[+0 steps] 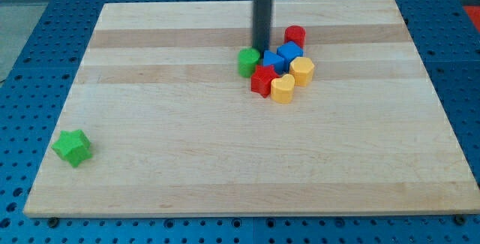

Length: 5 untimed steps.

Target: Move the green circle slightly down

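The green circle [247, 62] sits at the left edge of a cluster of blocks near the board's upper middle. My dark rod comes down from the view's top, and my tip [261, 49] rests just above and to the right of the green circle, touching or nearly touching it. Right of the tip lie a blue block [274, 61] and another blue block [290, 51].
The cluster also holds a red cylinder [295, 35], a red star [263, 80], a yellow heart [283, 89] and a yellow hexagon [302, 71]. A green star [73, 147] lies alone at the lower left. The wooden board [225, 161] sits on a blue pegboard.
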Each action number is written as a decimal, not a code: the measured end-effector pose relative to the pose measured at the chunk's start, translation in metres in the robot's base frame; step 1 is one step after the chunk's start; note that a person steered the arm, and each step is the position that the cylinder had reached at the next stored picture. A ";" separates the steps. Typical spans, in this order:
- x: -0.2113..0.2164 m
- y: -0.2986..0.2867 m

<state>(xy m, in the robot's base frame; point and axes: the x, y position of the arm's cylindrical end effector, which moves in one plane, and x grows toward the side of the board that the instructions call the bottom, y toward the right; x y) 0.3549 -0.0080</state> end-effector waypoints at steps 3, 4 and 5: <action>0.025 -0.059; 0.025 -0.054; 0.023 -0.021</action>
<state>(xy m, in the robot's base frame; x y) 0.3782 -0.0289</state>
